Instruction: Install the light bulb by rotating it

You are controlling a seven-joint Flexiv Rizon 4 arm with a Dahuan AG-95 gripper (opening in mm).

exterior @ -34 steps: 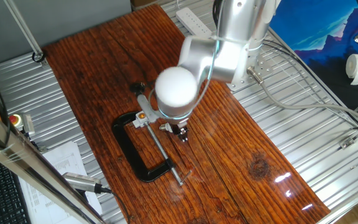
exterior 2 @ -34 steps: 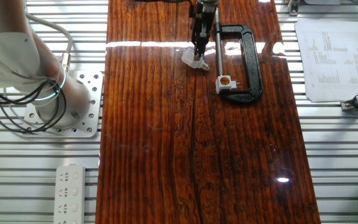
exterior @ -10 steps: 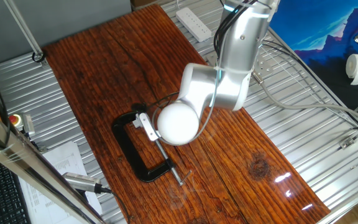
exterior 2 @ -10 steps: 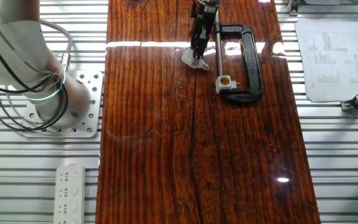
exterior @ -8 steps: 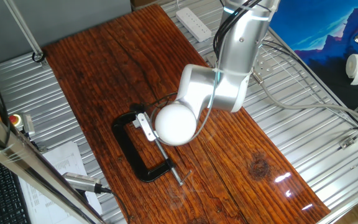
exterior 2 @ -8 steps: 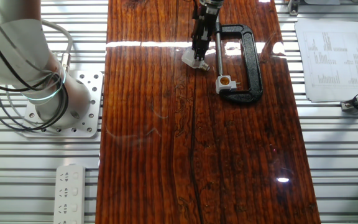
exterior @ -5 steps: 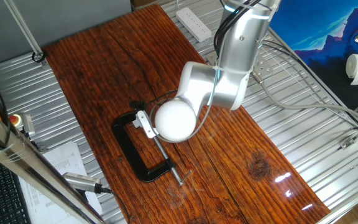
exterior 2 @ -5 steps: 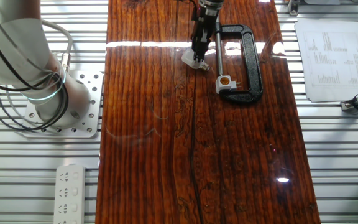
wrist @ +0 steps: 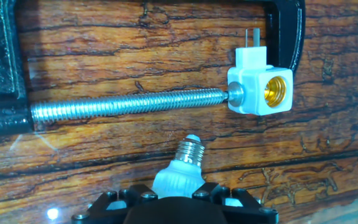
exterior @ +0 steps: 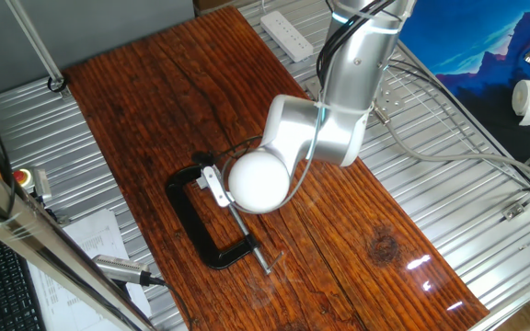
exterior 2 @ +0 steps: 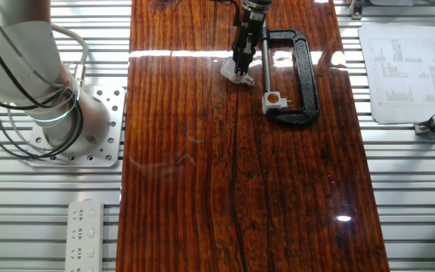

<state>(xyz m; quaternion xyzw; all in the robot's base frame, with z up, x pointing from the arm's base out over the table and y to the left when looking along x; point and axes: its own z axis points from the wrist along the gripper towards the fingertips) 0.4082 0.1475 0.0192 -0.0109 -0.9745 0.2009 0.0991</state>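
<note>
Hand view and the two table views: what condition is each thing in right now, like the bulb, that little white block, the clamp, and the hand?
light bulb: not screwed in, screw base pointing away from the hand, apart from the socket.
socket block: empty, orange opening showing, pinched in the clamp.
C-clamp: lying flat on the wooden table, screw tightened against the block.
hand: down at the bulb; fingers hidden, so grip cannot be told.

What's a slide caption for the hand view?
Light bulb at the end effector, screw base toward the clamped socket, not yet inserted.
</note>
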